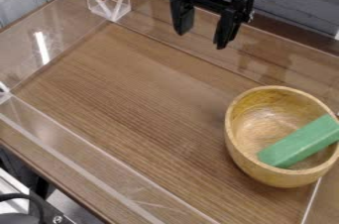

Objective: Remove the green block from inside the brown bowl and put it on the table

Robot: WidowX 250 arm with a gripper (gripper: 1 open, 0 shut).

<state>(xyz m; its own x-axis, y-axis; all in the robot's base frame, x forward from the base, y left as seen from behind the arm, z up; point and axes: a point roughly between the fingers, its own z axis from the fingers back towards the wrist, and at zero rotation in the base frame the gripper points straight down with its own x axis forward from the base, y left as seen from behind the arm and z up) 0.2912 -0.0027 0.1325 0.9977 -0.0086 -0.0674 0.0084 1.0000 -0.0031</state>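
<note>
The green block (299,142) lies slanted inside the brown bowl (252,111), resting against the bowl's right inner wall. The bowl stands on the table (133,99) near its front right corner. My gripper (203,28) hangs over the far middle of the table, pointing down, its black fingers (179,18) spread apart with nothing between them. It is well up and to the left of the bowl, touching neither the bowl nor the block.
Low clear acrylic walls (54,139) border the tabletop on all sides. A clear bracket (109,2) sits at the back left corner. The table's front edge runs across the lower left of the view.
</note>
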